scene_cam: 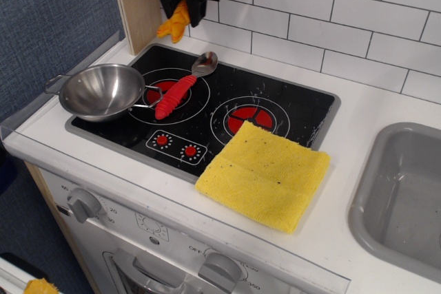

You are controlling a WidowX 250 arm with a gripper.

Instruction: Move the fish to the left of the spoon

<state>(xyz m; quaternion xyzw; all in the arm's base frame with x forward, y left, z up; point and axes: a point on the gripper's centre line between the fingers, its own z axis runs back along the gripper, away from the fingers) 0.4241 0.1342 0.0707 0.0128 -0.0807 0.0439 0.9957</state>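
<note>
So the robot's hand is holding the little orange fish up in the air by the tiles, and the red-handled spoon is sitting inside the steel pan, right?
Not quite. The hand does hold the fish in the air by the tiles, but the spoon lies on the black stovetop beside the steel pan, not inside it, as the observation.image view shows.

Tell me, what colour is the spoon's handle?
Red. The spoon has a ribbed red handle and silver bowl; observation.image shows it.

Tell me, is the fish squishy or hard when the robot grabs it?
Probably squishy: the fish dangles limply from the gripper, its tail drooping. It looks like soft fabric, so likely light. It should not roll once set down.
</note>
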